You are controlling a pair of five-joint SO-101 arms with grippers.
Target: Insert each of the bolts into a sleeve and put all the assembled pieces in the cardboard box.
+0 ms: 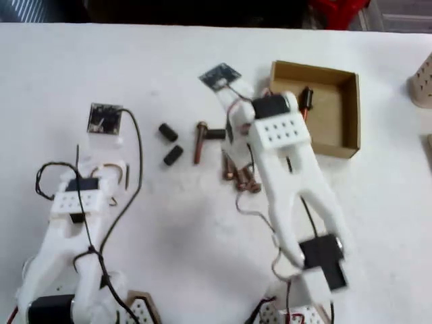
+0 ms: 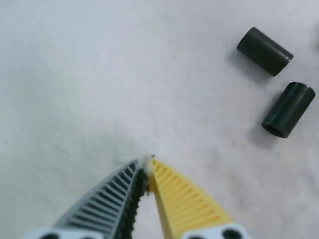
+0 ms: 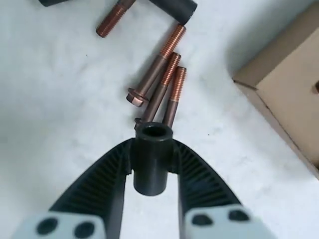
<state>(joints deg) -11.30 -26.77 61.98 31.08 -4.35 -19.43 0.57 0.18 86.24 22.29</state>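
My right gripper (image 3: 152, 149) is shut on a black sleeve (image 3: 151, 162), held upright with its open bore showing. Just beyond it, three copper bolts (image 3: 162, 85) lie side by side on the white table. Farther off lie another bolt (image 3: 114, 17) and a loose sleeve (image 3: 175, 7). In the high view the right arm (image 1: 273, 128) hangs over the bolt pile (image 1: 240, 177), beside the cardboard box (image 1: 345, 111). My left gripper (image 2: 148, 167) is shut on nothing, low over bare table. Two black sleeves (image 2: 264, 45) (image 2: 288, 109) lie ahead of it, apart from it.
The box holds one dark piece (image 1: 305, 98) near the middle of its floor. A single bolt (image 1: 200, 143) lies between the two loose sleeves (image 1: 169, 132) and the right arm. Black cables (image 1: 131, 182) loop around the left arm. A pale pegged object (image 1: 422, 84) stands at the right edge.
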